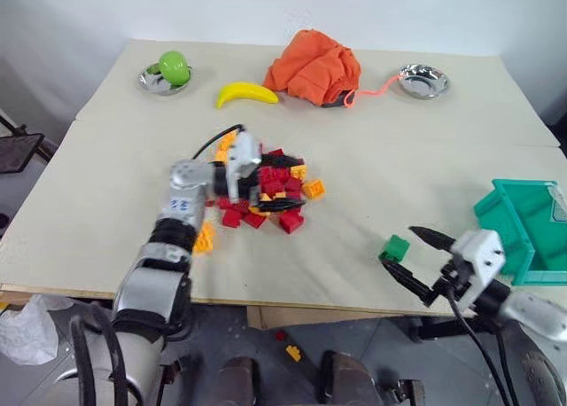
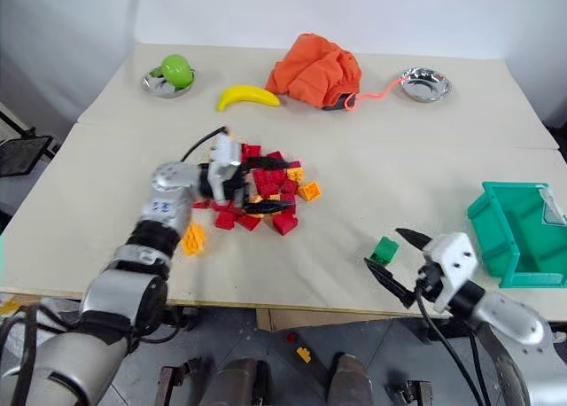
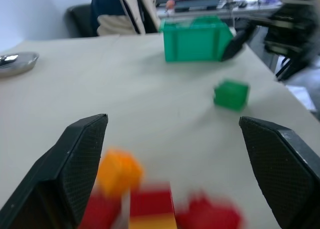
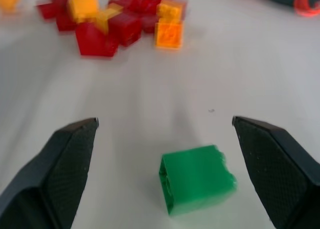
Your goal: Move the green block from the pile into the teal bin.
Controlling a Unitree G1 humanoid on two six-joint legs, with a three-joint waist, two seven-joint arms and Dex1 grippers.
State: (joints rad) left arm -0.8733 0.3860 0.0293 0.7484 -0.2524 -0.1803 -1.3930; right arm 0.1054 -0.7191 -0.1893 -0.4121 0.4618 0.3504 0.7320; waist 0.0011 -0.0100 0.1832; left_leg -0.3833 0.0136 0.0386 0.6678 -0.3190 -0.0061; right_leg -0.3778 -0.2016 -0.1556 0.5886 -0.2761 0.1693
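Observation:
The green block (image 1: 395,246) lies alone on the table near the front edge, between the pile (image 1: 270,198) and the teal bin (image 1: 523,229). My right gripper (image 4: 165,120) is open and low over the table. The block (image 4: 196,178) sits between its two fingers, touching neither. My left gripper (image 1: 294,184) stands open over the pile of red and orange bricks and points toward the bin, with nothing between its fingers (image 3: 82,154). The left wrist view also shows the block (image 3: 231,94) and the bin (image 3: 192,39) beyond the pile.
A steel bowl (image 1: 151,82) with a light-green ball (image 1: 173,66) stands at the back left. A banana (image 1: 246,93), an orange cloth bag (image 1: 314,66) and a second steel bowl (image 1: 423,81) lie along the back. Loose bricks (image 1: 292,353) lie on the floor below the front edge.

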